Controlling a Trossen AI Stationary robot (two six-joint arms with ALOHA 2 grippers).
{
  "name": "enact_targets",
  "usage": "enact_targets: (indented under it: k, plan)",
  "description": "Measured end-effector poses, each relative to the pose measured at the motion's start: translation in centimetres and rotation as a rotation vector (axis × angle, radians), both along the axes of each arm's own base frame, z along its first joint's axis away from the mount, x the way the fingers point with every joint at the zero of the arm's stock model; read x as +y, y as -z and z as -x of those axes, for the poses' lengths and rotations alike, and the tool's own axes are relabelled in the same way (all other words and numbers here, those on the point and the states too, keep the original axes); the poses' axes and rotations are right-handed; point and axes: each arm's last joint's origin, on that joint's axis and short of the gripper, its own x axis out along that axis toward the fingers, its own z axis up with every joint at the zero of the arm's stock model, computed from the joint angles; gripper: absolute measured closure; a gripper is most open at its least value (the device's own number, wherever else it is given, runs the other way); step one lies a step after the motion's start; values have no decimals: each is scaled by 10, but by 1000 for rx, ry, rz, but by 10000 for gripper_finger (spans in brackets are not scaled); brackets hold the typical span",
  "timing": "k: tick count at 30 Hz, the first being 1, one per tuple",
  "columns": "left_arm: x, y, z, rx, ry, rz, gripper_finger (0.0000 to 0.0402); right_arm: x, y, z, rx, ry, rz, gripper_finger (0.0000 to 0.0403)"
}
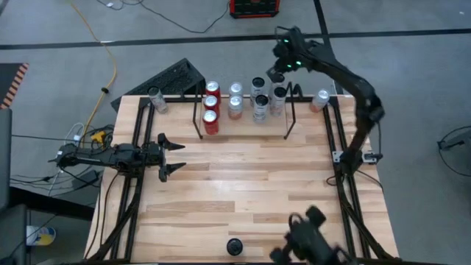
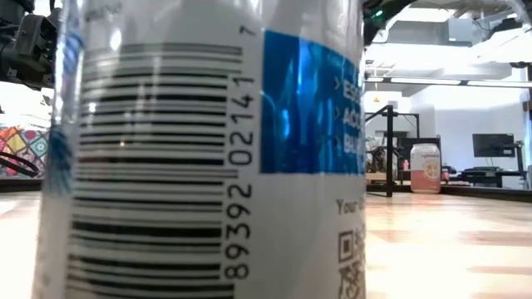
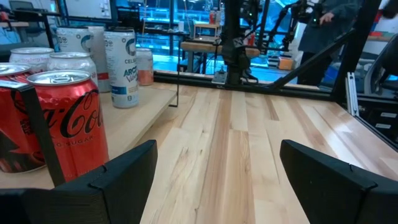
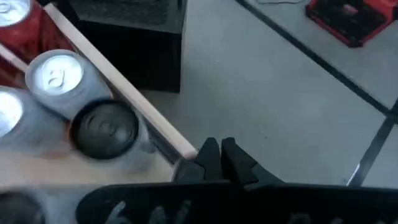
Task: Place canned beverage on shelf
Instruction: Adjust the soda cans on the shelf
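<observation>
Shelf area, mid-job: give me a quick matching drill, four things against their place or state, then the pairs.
Things:
1. left tool
2. right tool
3. red cans
4. pink can

Place or state:
A. off the shelf, at the table's far right corner
B. open, over the table's left side
C. shut, above the shelf's far edge, holding nothing
D. lined up at the shelf's left end

Pairs: 1-B, 2-C, 3-D, 4-A

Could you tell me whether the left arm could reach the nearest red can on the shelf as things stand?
Probably yes: the left gripper is open, though a rod of the shelf's black frame stands between it and the red can at the shelf's front.
</observation>
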Motion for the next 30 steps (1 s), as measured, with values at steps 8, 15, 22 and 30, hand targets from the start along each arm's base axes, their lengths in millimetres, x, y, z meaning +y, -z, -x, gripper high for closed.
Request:
enact_targets:
  k: [8, 15, 22, 30]
  plan:
    - [0, 0, 0, 0, 0, 0, 74, -59, 38, -14, 105, 27, -122, 403]
    - [0, 0, 0, 0, 0, 0, 74, -64, 41, -17, 110, 32, -137, 403]
    - [0, 0, 0, 0, 0, 0, 74, -62, 41, -10, 142, 46, -175, 403]
    - [0, 0, 0, 0, 0, 0, 74, -57, 42, -11, 162, 46, -201, 403]
